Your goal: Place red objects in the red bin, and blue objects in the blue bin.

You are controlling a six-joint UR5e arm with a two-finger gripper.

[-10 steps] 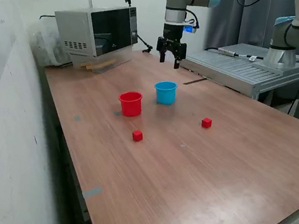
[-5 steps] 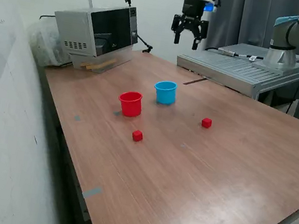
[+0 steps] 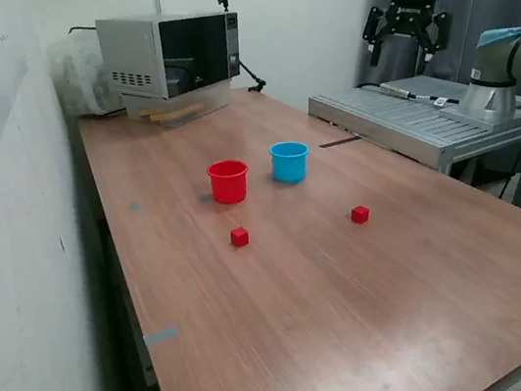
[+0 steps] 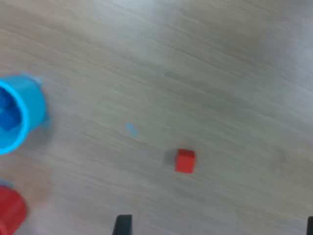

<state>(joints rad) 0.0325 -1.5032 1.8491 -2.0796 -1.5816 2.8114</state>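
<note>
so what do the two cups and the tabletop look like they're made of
The red cup and the light blue cup look like molded plastic: uniform solid color, thin flared rims, a slight smooth sheen. The table looks like wood or a wood-grain laminate: brown streaked grain with a soft gloss reflecting light; which of the two cannot be told from here.

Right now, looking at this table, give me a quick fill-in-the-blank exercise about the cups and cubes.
1. The number of red cubes lying loose on the table is ____.
2. The dark blue shapes in the wrist view sit inside the ____ cup.
3. In the exterior view, the red cup stands to the ____ of the light blue one.
4. The gripper hangs high above the table, holding ____.

Missing words: two; light blue; left; nothing
</note>
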